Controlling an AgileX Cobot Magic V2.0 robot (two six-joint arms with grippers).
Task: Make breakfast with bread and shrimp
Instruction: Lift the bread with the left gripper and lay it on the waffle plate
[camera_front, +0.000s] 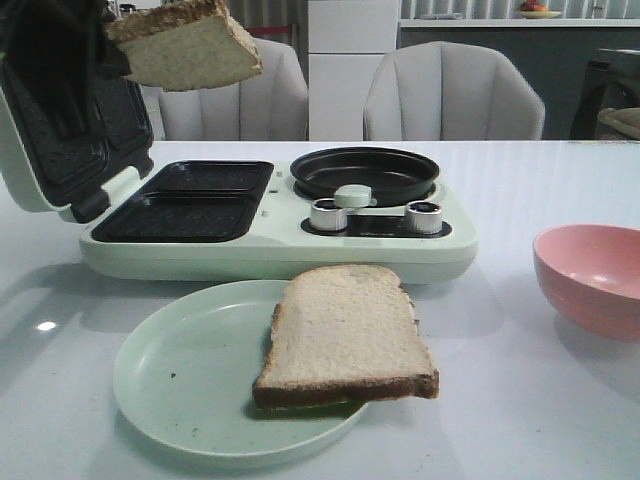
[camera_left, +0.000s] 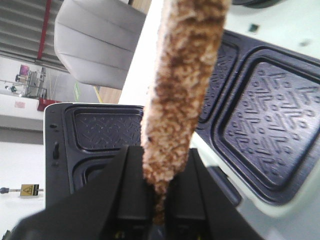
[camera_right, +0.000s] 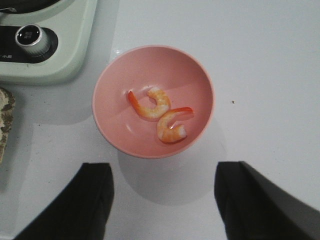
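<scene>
**Bread aloft over the sandwich maker, shrimp lying in the pink bowl**

White tabletop (camera_front: 520, 400) is carrying a pale green sandwich maker (camera_front: 280, 245), with two grey chairs (camera_front: 455, 95) standing behind it. The sandwich maker's lid (camera_front: 60, 130) is standing open at its left end, showing dark patterned plates (camera_front: 185, 200), and a round black pan (camera_front: 365, 172) is sitting on its right half behind two silver knobs (camera_front: 328, 214).

One bread slice (camera_front: 190, 45) is hanging in the air above the open lid, tilted, its pale face speckled and its crust a toasted brown. In the left wrist view the left gripper (camera_left: 159, 200) is pinching this slice by its lower edge, with the crust's rough, crumbly brown edge showing between the black fingers (camera_left: 132, 190).

The second bread slice (camera_front: 345, 335) is lying flat on a pale green plate (camera_front: 190, 375) just in front of the sandwich maker, overhanging the plate's right rim, off-white with a dark brown crust.

To the right of the sandwich maker a pink bowl (camera_right: 152, 100) is holding the two shrimp (camera_right: 160, 114), small curled orange-pink pieces with redder tails, touching each other. The right gripper (camera_right: 165, 200) is hovering above the bowl with its fingers (camera_right: 75, 205) spread wide, holding nothing.
</scene>
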